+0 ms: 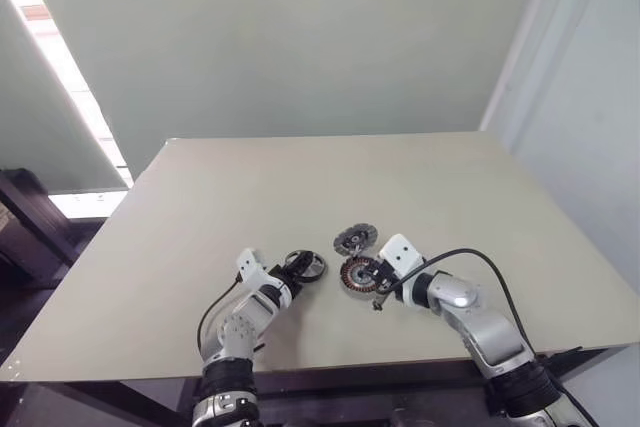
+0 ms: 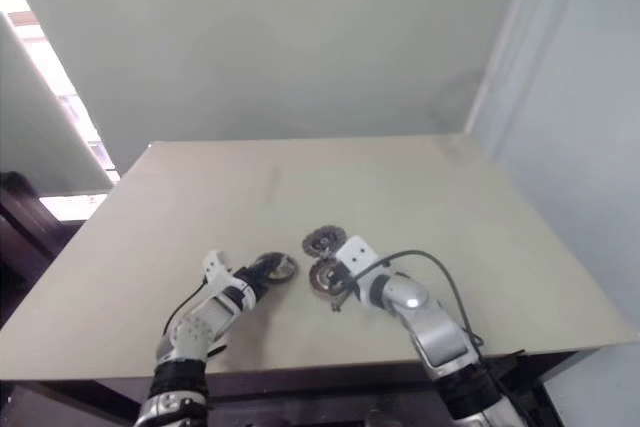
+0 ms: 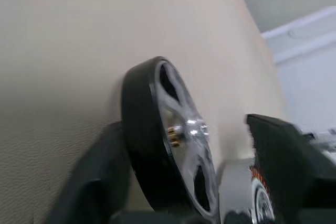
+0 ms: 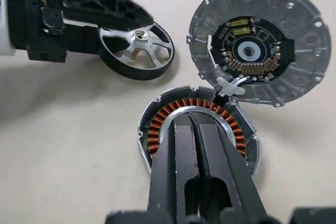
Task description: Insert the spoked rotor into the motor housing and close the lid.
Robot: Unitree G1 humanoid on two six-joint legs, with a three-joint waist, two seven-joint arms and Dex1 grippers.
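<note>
On the beige surface (image 1: pixel 200 247), lower centre of the head view, three discs cluster together. The motor housing (image 4: pixel 197 129) lies flat, with the right tool (image 4: pixel 195 124), fingers pressed together, resting over its centre. The lid (image 4: pixel 260 40) lies just beyond it, joined at the rims by a small tab. To the left, the spoked rotor (image 4: pixel 137 50) sits roughly flat between the fingers of the left tool (image 1: pixel 298 269), which straddle its rim, a firm grip not confirmed.
</note>
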